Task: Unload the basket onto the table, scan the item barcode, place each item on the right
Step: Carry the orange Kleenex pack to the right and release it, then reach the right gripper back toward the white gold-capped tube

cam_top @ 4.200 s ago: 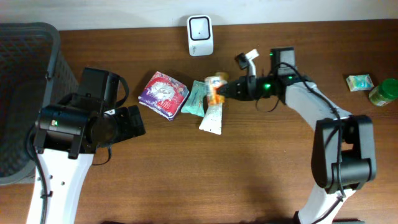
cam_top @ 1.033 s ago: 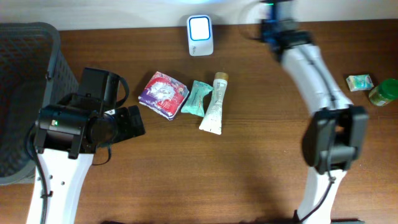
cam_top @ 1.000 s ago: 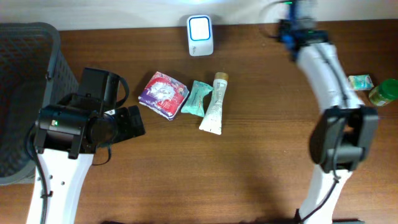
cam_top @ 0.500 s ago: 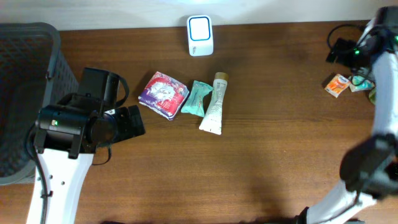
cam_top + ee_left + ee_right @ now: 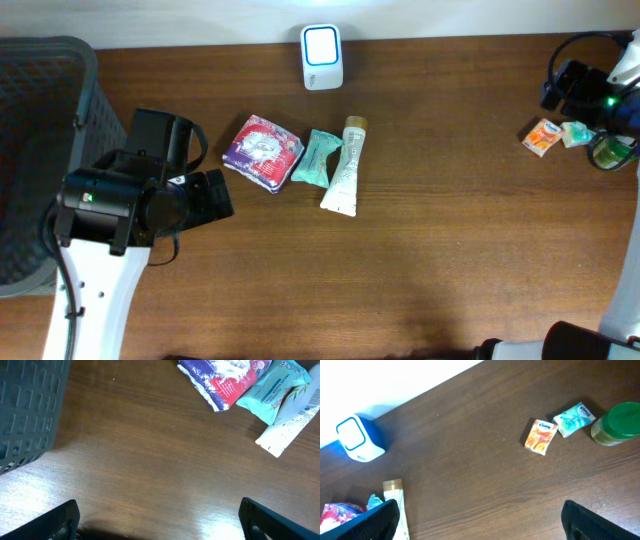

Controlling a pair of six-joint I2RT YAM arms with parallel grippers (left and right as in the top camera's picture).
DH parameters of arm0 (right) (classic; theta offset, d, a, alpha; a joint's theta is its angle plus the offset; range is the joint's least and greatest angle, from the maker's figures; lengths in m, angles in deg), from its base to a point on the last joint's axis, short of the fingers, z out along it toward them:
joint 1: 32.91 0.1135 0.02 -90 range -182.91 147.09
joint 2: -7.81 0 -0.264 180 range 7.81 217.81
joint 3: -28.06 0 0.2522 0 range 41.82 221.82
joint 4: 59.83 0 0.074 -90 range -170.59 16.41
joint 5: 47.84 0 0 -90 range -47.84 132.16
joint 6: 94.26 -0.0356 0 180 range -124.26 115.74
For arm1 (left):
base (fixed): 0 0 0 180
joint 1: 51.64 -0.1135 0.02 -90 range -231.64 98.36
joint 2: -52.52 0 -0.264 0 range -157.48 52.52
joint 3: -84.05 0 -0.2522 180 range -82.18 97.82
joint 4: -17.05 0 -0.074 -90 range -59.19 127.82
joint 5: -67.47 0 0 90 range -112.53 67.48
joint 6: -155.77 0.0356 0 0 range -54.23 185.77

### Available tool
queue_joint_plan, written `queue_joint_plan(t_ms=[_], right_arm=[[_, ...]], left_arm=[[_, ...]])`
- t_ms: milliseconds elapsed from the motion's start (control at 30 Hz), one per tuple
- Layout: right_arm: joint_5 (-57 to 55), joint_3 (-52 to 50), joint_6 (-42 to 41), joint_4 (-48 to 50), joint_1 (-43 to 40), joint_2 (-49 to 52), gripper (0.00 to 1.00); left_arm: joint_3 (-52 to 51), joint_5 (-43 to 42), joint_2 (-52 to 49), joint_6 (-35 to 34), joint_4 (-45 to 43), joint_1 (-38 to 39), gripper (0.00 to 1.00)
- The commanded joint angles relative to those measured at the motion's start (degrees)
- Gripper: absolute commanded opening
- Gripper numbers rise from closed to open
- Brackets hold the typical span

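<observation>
The orange packet (image 5: 541,136) lies flat on the table (image 5: 440,250) at about 2 o'clock, just beside a small teal packet (image 5: 577,133) and near a green-lidded jar (image 5: 612,150). Moments ago the right gripper (image 5: 479,517) lifted it from the cluster at centre, carried it up past the scanner (image 5: 322,57) at 12 o'clock and let it go here. That gripper's fingers now stand spread wide above the wood with nothing between them (in the wrist view the packet sits clear of both). Judging by that path, this item looks scanned and set aside, though no picture shows the reading itself. Three things wait near the middle, side by side: a purple pack (image 5: 262,150), a teal pouch (image 5: 318,158) and a white tube (image 5: 346,165). The left gripper (image 5: 159,510), likewise spread and empty, hovers toward 9 o'clock by the basket (image 5: 40,120), unmoved throughout.
</observation>
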Motion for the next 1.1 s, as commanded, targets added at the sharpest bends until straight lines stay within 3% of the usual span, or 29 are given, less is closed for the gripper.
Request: queue_joint_plan(t_ms=[0,333,633,767,900,1067], right_arm=[[0.92,-0.31,0.79,0.72,0.37,-1.07,0.99],[1.4,-0.31,0.74,0.66,0.37,-3.72,0.99],[5.86,-2.71,3.82,-17.35,0.37,-7.93,0.99],[6.05,-11.17,3.82,-14.64,0.37,-17.22,0.99],[8.39,-26.64,3.61,-7.63,0.37,-25.94,0.99],[8.39,-26.97,3.61,-5.46,0.37,-25.0,0.99]], left_arm=[[0.15,0.42,0.24,-0.52,-0.11,0.17,0.99],[0.15,0.44,0.24,-0.52,-0.11,0.17,0.99],[0.15,0.42,0.24,-0.52,-0.11,0.17,0.99],[0.15,0.42,0.24,-0.55,-0.11,0.17,0.99],[0.15,0.44,0.24,-0.52,-0.11,0.17,0.99],[0.15,0.42,0.24,-0.52,-0.11,0.17,0.99]])
